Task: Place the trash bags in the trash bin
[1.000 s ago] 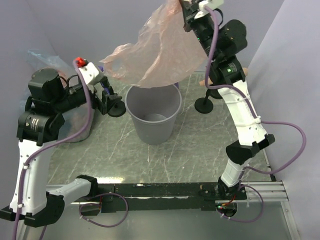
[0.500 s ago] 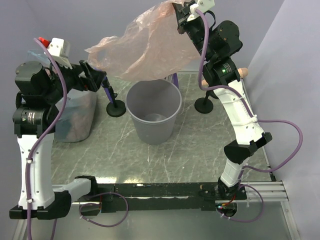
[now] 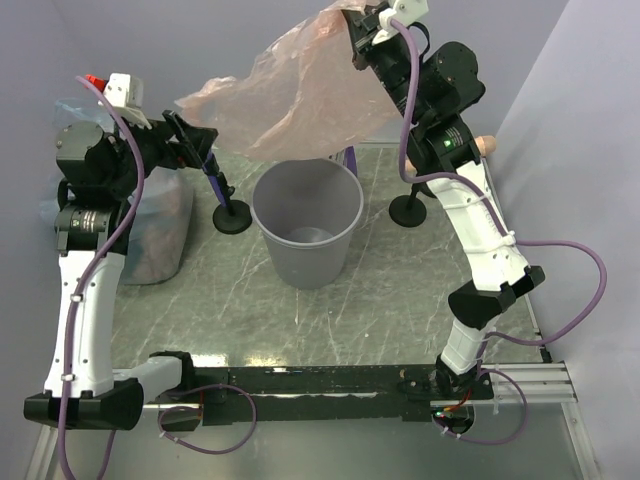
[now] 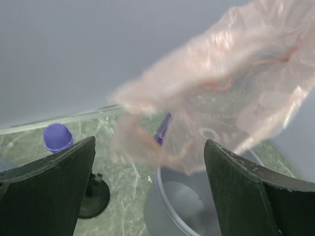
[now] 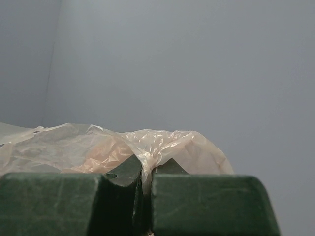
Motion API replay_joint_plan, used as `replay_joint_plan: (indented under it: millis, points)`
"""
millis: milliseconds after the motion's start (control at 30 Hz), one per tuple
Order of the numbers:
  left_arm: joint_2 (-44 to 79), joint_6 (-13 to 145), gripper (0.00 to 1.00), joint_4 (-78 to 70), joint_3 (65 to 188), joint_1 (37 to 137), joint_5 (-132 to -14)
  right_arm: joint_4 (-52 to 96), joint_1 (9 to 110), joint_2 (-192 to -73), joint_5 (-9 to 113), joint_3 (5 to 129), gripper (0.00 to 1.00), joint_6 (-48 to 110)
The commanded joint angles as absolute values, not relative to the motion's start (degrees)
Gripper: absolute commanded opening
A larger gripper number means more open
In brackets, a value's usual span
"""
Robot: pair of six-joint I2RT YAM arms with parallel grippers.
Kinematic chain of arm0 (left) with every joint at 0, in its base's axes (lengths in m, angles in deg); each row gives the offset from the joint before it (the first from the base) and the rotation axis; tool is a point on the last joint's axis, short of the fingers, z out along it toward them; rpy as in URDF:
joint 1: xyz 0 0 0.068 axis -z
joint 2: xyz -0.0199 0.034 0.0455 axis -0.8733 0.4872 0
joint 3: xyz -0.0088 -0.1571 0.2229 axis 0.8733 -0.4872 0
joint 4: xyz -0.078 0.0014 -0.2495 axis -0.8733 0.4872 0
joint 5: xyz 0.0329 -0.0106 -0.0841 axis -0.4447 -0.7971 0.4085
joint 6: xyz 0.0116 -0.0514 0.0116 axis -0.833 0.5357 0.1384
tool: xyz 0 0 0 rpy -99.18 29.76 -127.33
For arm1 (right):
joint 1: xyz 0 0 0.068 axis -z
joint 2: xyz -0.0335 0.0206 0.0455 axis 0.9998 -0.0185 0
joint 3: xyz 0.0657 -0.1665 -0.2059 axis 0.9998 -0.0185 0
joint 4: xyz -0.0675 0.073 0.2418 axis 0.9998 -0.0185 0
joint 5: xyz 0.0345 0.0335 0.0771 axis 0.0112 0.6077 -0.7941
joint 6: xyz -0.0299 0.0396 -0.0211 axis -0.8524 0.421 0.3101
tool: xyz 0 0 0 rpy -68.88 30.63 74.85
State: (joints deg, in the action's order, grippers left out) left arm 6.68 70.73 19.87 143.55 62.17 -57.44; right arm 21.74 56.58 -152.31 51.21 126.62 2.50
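Observation:
My right gripper (image 3: 360, 30) is high at the back, shut on the top of a pink translucent trash bag (image 3: 300, 90). The bag hangs spread to the left above the grey trash bin (image 3: 305, 225), which stands upright and looks empty. In the right wrist view the bag (image 5: 162, 147) is pinched between the shut jaws of the right gripper (image 5: 146, 166). My left gripper (image 3: 198, 140) is open beside the bag's low left end. In the left wrist view, the left gripper (image 4: 150, 147) frames the bag's lower edge (image 4: 221, 98) and the bin (image 4: 197, 206) below.
A second clear bag with pinkish contents (image 3: 150, 230) lies at the table's left edge. Two black round-based stands with purple parts (image 3: 230, 213) (image 3: 408, 208) flank the bin; the left one shows in the left wrist view (image 4: 93, 194). Grey walls close in behind.
My left arm has moved level from near the left stand and brought its open gripper to the bag's left end. The right gripper has shifted slightly left, still holding the bag.

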Motion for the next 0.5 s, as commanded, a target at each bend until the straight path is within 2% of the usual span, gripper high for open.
replay_joint_plan:
  millis: [0,200,300,467]
  points:
    - [5.6,70.7,0.95,12.9,145.7,61.7,-59.7,22.9,55.7,-148.6,50.7,127.2,0.0,2.6]
    - [7.2,62.3,0.83,11.0,144.6,61.8,-56.9,22.5,55.6,-148.4,50.7,126.6,0.0,3.1]
    - [10.6,61.3,0.78,11.1,146.6,61.7,-50.9,22.5,55.5,-148.5,50.5,127.0,0.0,3.5]
    - [14.8,64.4,0.58,8.3,150.0,61.8,-34.9,20.9,55.3,-147.7,50.5,125.2,0.0,5.0]
